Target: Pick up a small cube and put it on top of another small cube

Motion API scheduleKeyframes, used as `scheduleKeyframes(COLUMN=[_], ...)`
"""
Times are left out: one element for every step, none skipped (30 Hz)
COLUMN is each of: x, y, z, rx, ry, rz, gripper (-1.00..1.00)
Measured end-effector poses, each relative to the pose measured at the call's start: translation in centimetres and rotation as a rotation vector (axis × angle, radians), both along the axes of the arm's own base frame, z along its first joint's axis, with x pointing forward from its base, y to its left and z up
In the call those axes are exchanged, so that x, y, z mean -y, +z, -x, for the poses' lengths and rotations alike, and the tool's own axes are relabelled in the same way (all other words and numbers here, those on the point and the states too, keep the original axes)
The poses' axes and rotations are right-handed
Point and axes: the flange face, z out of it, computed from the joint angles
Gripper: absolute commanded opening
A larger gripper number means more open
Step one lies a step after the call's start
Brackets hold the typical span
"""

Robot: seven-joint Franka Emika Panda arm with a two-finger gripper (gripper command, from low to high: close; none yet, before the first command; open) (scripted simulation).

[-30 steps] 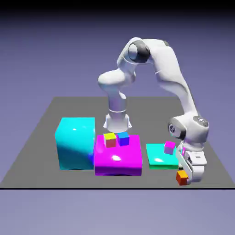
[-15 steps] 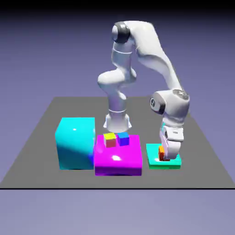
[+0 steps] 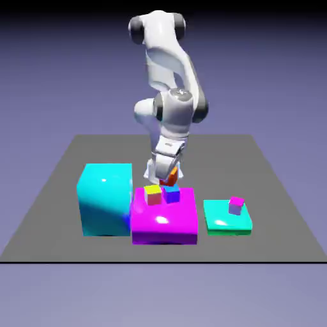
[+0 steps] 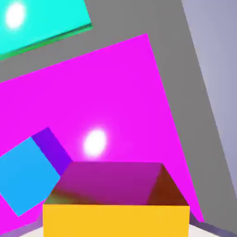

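My gripper (image 3: 170,176) hangs above the magenta block (image 3: 164,223), shut on the small orange cube (image 3: 172,173). The other small cube, the blue one (image 3: 171,193), rests on that block off to one side of the held cube and well below it. In the hand view the orange cube (image 4: 115,215) fills the bottom edge and hides my fingertips. There the blue cube (image 4: 24,176) lies to the lower left on the magenta top (image 4: 106,88).
A yellow-topped small cube (image 3: 152,194) stands beside the blue one on the exterior view's left. A tall cyan block (image 3: 105,199) adjoins the magenta block. On the right, a green slab (image 3: 223,221) carries a pink small cube (image 3: 236,204); the slab's corner (image 4: 41,21) shows in the hand view.
The gripper closed on the orange cube at the table's front right, lifted it and carried it left past the green slab to above the magenta block.
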Motion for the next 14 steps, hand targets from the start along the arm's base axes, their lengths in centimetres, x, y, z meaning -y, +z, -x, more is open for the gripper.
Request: scheduleKeyframes(x=[0.8, 1.5, 2.2, 2.3, 2.3, 2.4, 2.4, 2.5, 2.6, 2.7, 2.8, 2.8, 2.8, 2.7], y=[0.1, 0.1, 0.1, 0.1, 0.1, -1.1, -2.4, -3.6, -4.8, -6.0, -6.8, -6.8, -6.8, -5.7], z=[1.0, 2.0, 3.0, 3.1, 3.1, 3.0, 2.9, 3.0, 3.0, 3.2, 3.3, 3.3, 3.3, 3.1], rx=[0.0, -0.001, -0.001, -0.001, -0.001, -0.001, -0.001, -0.001, -0.001, -0.001, -0.001, 0.0, 0.0, 0.0], ry=[-0.018, -0.036, -0.053, -0.054, -0.054, -0.054, -0.054, -0.054, -0.054, -0.054, -0.054, -0.054, -0.054, -0.054], rz=[-0.003, -0.007, -0.011, -0.011, -0.011, -0.01, -0.01, -0.009, -0.009, -0.01, -0.01, -0.01, -0.01, -0.009], gripper=[-1.0, -1.0, -1.0, -1.0, -1.0, -1.0, -1.0, -1.0, -1.0, -1.0, 1.0, 1.0, 1.0, 1.0])
